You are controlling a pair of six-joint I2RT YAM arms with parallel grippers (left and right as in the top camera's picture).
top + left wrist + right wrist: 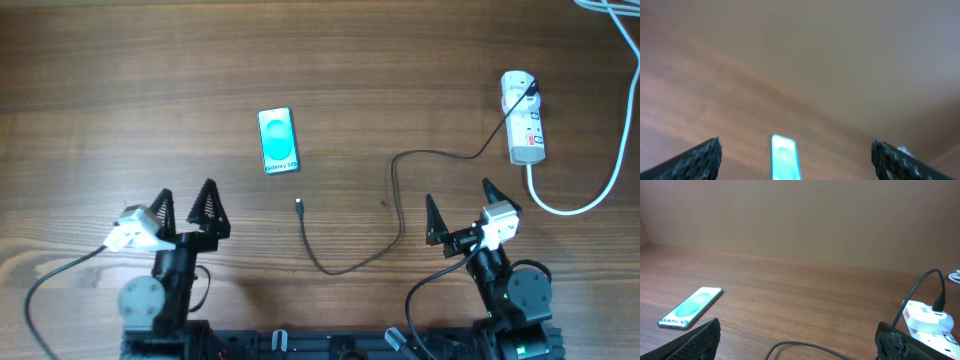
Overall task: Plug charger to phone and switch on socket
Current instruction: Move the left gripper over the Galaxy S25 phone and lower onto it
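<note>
Hovering empty with jaws spread wide, the left gripper [186, 192] and right gripper [459, 195] flank the charger [299, 205], whose connector lies between them. Best to pinch close behind that tip and keep it level with the phone [278, 141] just beyond. The socket [522, 130] lies farthest, off to the right.

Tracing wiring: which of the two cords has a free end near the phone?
The thin black charger cable; its tip lies beside the phone, while the thick white cord runs off-frame.

You're looking at a phone [278, 140] with a cyan-teal screen and dark frame, a black charger [400, 228], a white socket [523, 120] marked red, and a brown wood-grain surface [120, 90].
</note>
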